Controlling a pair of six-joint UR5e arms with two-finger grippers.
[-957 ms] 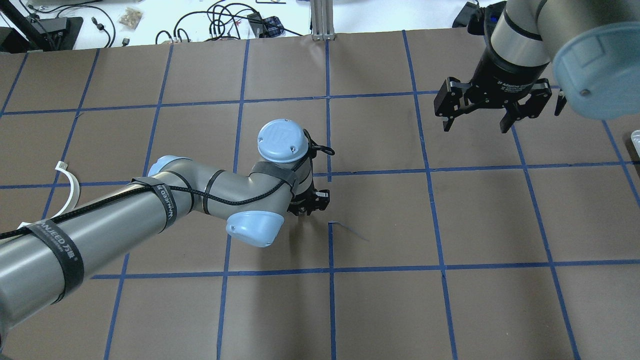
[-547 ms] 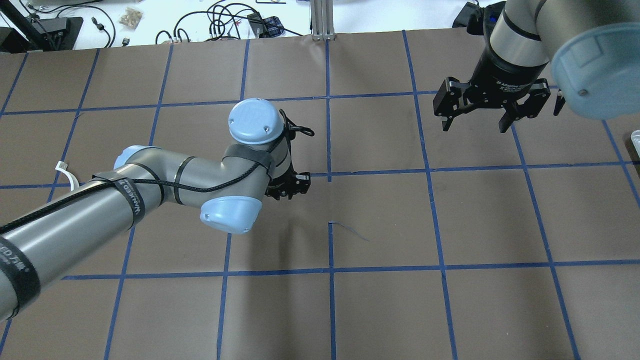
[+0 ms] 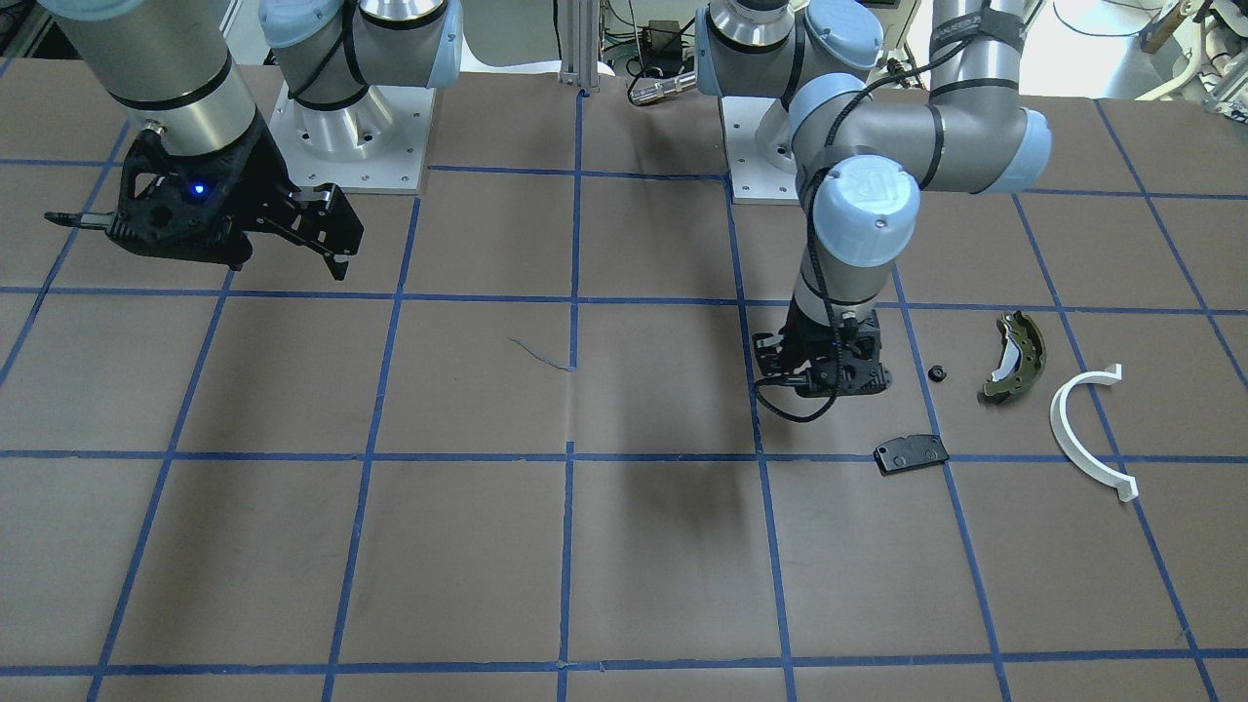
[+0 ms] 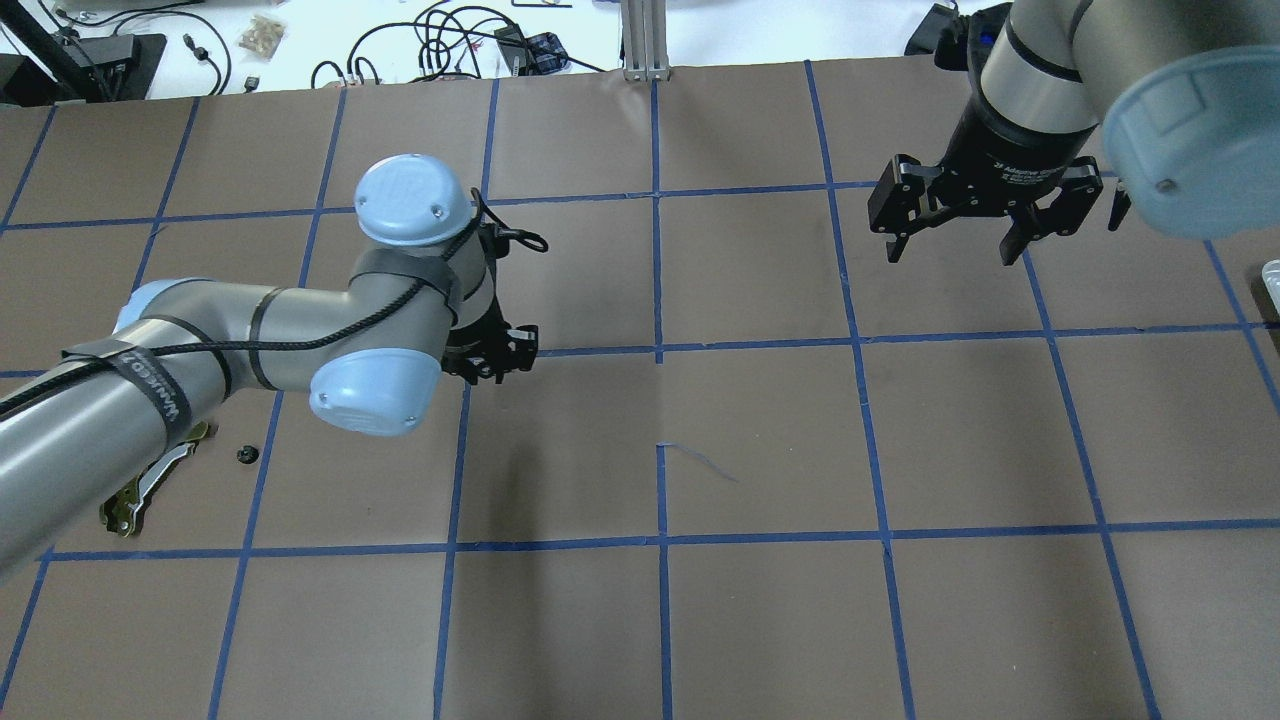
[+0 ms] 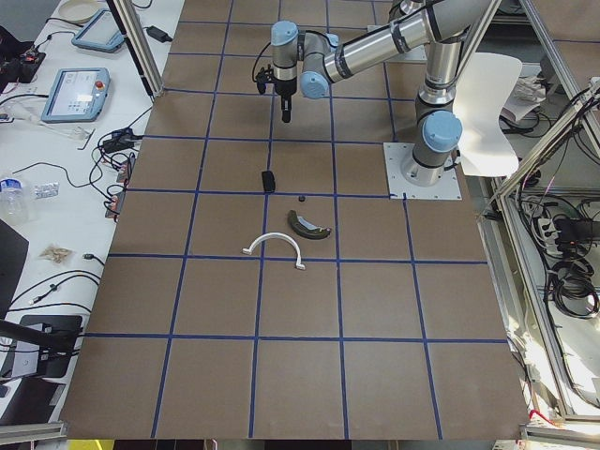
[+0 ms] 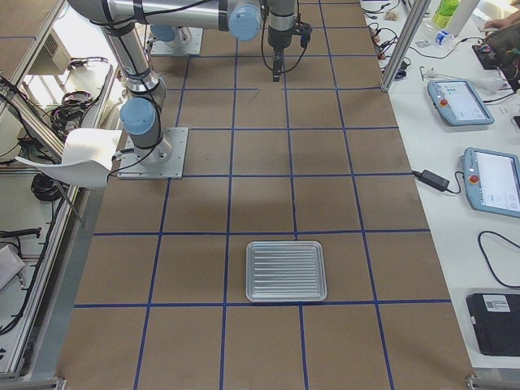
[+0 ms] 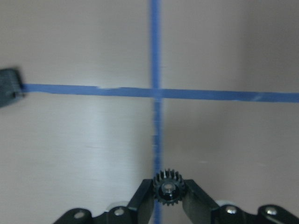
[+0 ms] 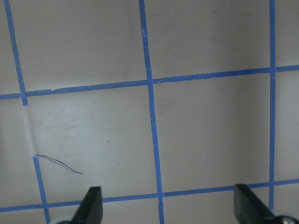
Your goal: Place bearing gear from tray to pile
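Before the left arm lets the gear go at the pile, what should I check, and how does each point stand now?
1. Grip: the bearing gear sits clamped between the jaws of the left gripper: ok.
2. Position: that gripper is short of the black pad and the brake shoe: not ok.
3. Landing spot: the table between pad and shoe is bare, with a small black part nearby: ok.
4. Right gripper: open, far across the table: ok.
5. Height above the table: cannot tell.

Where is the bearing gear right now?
The bearing gear is pinched in the left gripper, bottom centre of the left wrist view, near the flat black pad.
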